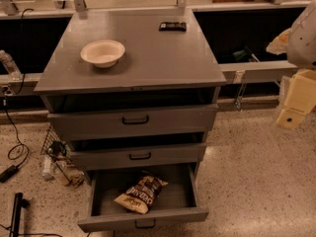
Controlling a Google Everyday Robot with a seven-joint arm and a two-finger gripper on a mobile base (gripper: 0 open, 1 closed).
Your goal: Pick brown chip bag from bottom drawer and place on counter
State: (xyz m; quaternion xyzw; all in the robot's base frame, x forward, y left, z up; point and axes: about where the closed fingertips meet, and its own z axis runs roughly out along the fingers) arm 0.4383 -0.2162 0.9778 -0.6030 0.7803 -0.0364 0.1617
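The brown chip bag (142, 193) lies flat inside the bottom drawer (177, 194), slightly left of its middle, with its tan-yellow end toward the front. The bottom drawer is pulled wide open. The counter (163, 63) is the grey cabinet top above it. My gripper (295, 105) hangs at the far right edge of the view, above counter height. It is well to the right of the cabinet and far from the bag, and holds nothing that I can see.
A white bowl (102, 52) sits on the counter's left and a small black bar (173, 26) at its back. The two upper drawers (134, 120) are slightly ajar. A wire basket with bottles (59, 162) and cables (14, 152) lie on the floor at left.
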